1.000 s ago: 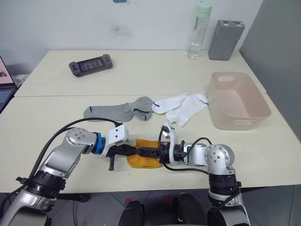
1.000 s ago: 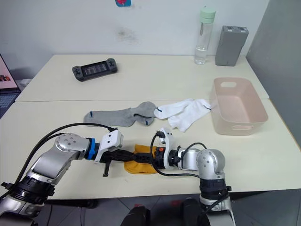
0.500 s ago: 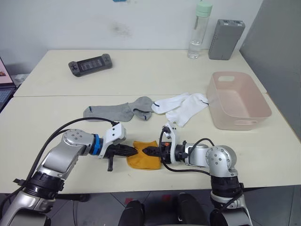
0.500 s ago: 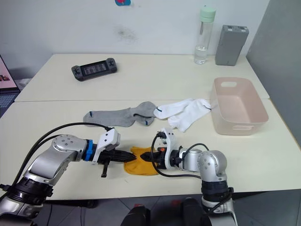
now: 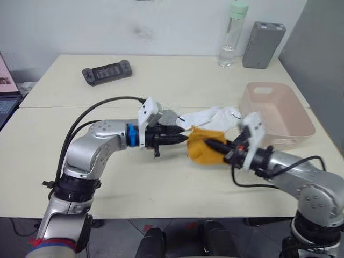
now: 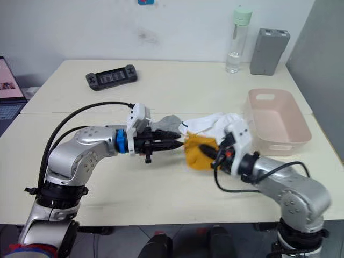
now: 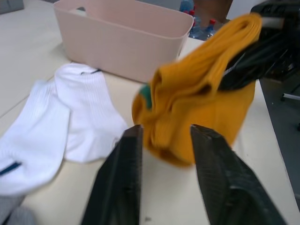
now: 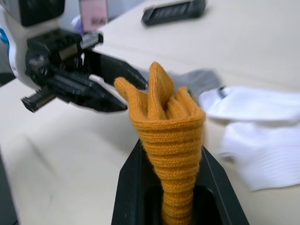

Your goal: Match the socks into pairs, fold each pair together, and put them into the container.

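Observation:
My right gripper (image 5: 217, 146) is shut on the folded orange pair (image 5: 201, 152) and holds it off the table, just left of the pale pink container (image 5: 275, 110). Between its black fingers (image 8: 131, 183) the orange pair (image 8: 168, 126) stands up in a bunch. My left gripper (image 5: 180, 137) is open, its tips at the pair's left side, with the pair (image 7: 201, 103) just beyond its fingers (image 7: 119, 183). The white socks (image 5: 215, 114) lie behind the pair, beside the container. The grey socks (image 5: 167, 117) are largely hidden behind my left gripper.
A clear bottle (image 5: 232, 32) and a grey box (image 5: 263, 36) stand at the far right of the table. A black game controller (image 5: 106, 71) lies at the far left. A laptop edge (image 5: 4, 80) shows at the left border.
The right gripper has lifted the orange pair off the table and carried it farther back, toward the container. The left gripper followed alongside. The camera view has shifted too.

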